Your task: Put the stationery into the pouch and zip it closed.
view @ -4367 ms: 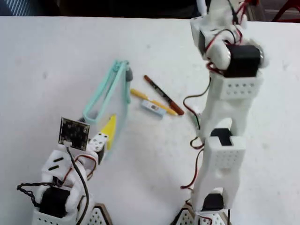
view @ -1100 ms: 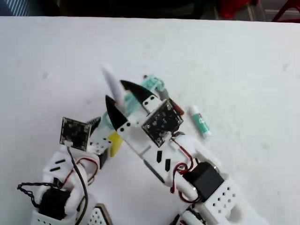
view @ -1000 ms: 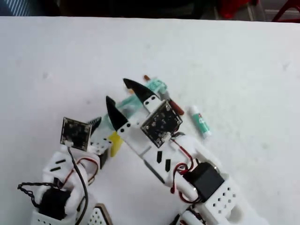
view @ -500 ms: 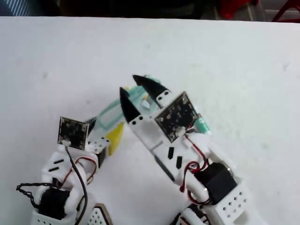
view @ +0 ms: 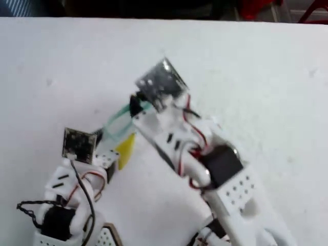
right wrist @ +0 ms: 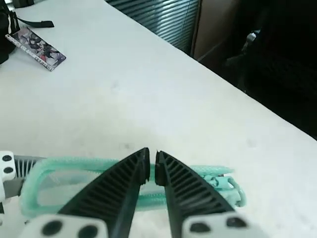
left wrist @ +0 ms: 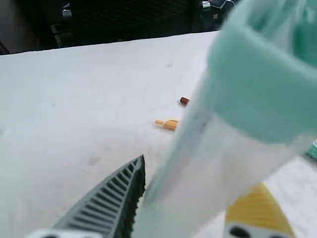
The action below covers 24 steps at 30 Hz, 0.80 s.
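The pouch [view: 118, 121], clear with a teal zip edge, stands on its side at the table's middle left. My left gripper [view: 111, 141] is shut on its near end; the left wrist view has the pouch [left wrist: 233, 119] between the grey finger [left wrist: 116, 201] and the yellow finger [left wrist: 255, 210]. My right gripper [view: 136, 106] is at the pouch's far end. In the right wrist view its black fingers [right wrist: 124, 181] are shut just over the teal zip edge [right wrist: 69, 161], near the zip pull [right wrist: 224, 182]. An orange pen tip [left wrist: 167, 124] and a brown pen tip [left wrist: 184, 100] lie beyond the pouch.
The right arm [view: 215, 169] stretches diagonally across the table's middle and covers what lies beneath it. A printed card [right wrist: 37, 43] lies far off on the table. Bare white tabletop [view: 61, 56] spreads at the back and left.
The right gripper was open over the pouch a second ago. It has since risen, moved toward the pouch's far end, turned over and shut. The left arm has kept its hold.
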{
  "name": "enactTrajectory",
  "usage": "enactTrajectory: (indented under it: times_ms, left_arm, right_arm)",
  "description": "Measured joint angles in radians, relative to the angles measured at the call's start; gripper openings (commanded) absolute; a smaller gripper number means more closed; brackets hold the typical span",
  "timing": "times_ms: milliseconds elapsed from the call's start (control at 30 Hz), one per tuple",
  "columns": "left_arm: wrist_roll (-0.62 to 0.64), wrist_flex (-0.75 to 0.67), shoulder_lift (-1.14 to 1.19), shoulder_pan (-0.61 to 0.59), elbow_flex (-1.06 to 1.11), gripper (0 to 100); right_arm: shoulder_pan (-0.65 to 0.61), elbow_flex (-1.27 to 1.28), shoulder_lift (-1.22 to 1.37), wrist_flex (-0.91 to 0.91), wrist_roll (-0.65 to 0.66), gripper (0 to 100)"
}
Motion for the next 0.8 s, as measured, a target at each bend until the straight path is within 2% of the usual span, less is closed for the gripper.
enactTrajectory:
  times_ms: [233, 333, 567, 800]
  left_arm:
    - [0.000, 0.000, 0.000, -0.002, 0.000, 26]
    - [0.000, 0.000, 0.000, -0.002, 0.000, 21]
    - [0.000, -0.023, 0.011, -0.003, 0.000, 5]
    - [0.002, -0.025, 0.014, 0.003, 0.000, 3]
  right_arm:
    - [-0.061, -0.250, 0.278, 0.032, 0.000, 1.7]
    - [-0.098, -0.316, 0.334, 0.055, 0.000, 1.7]
    - [-0.107, -0.351, 0.356, 0.086, 0.000, 1.7]
    - [-0.107, -0.351, 0.361, 0.089, 0.000, 1.8]
